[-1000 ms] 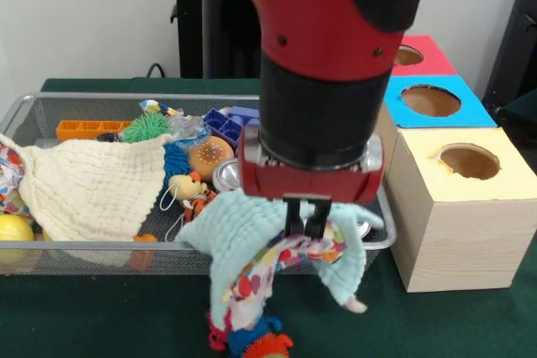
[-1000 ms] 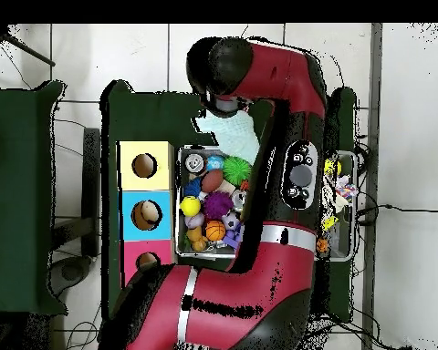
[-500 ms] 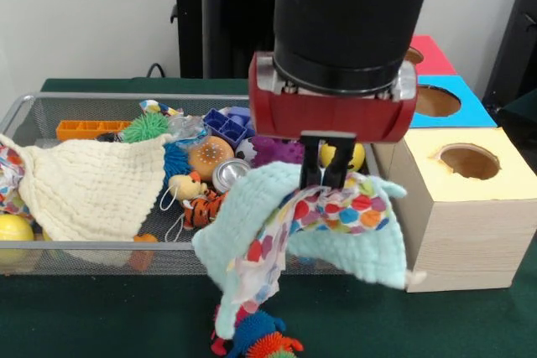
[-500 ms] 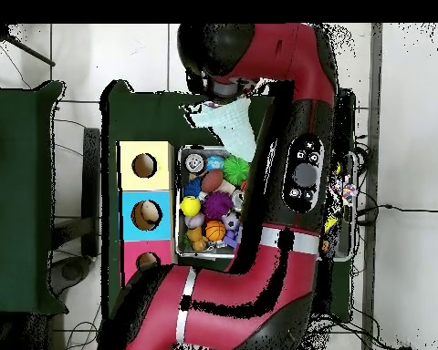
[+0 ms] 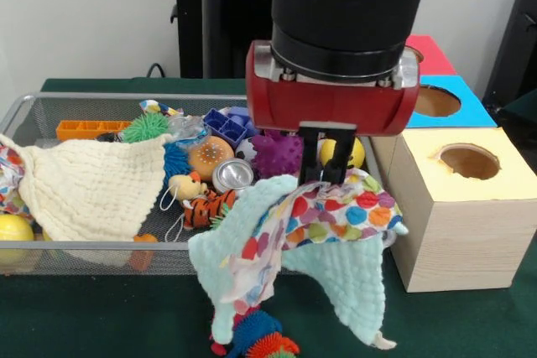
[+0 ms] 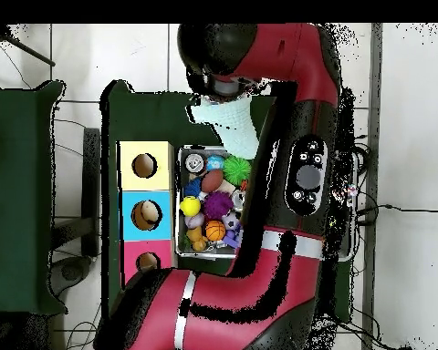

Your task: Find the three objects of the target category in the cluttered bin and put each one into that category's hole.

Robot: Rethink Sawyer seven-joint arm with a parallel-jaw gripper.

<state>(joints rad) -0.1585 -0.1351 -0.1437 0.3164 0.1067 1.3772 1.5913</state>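
My gripper [image 5: 323, 170] hangs over the table, in front of the bin's right end, shut on a mint-green cloth [image 5: 289, 245] with a polka-dot lining. The cloth droops over the wire bin's front rim [image 5: 101, 246] down toward the table. In the overhead view the same cloth [image 6: 228, 128] shows just beyond the bin's end, with the arm above hiding the gripper. Three boxes with round holes stand beside the bin: yellow [image 5: 466, 199], blue [image 5: 432, 102] and red [image 5: 426, 49]. Inside the bin lie a purple spiky ball [image 5: 277, 153], a yellow ball [image 5: 354, 153], a tin can [image 5: 233, 175] and a bun-shaped toy [image 5: 210, 157].
A cream cloth [image 5: 92, 182] covers the bin's left half. Near it are a green spiky ball [image 5: 144, 127], an orange tray [image 5: 88, 129], a small tiger toy [image 5: 201, 207] and a yellow ball [image 5: 12, 229]. A blue and orange spiky toy [image 5: 256, 339] lies on the table under the hanging cloth.
The gripper rose and shifted right with the cloth, lifting it in front of the bin. In the last half second it barely moved; the cloth's corner swung down.
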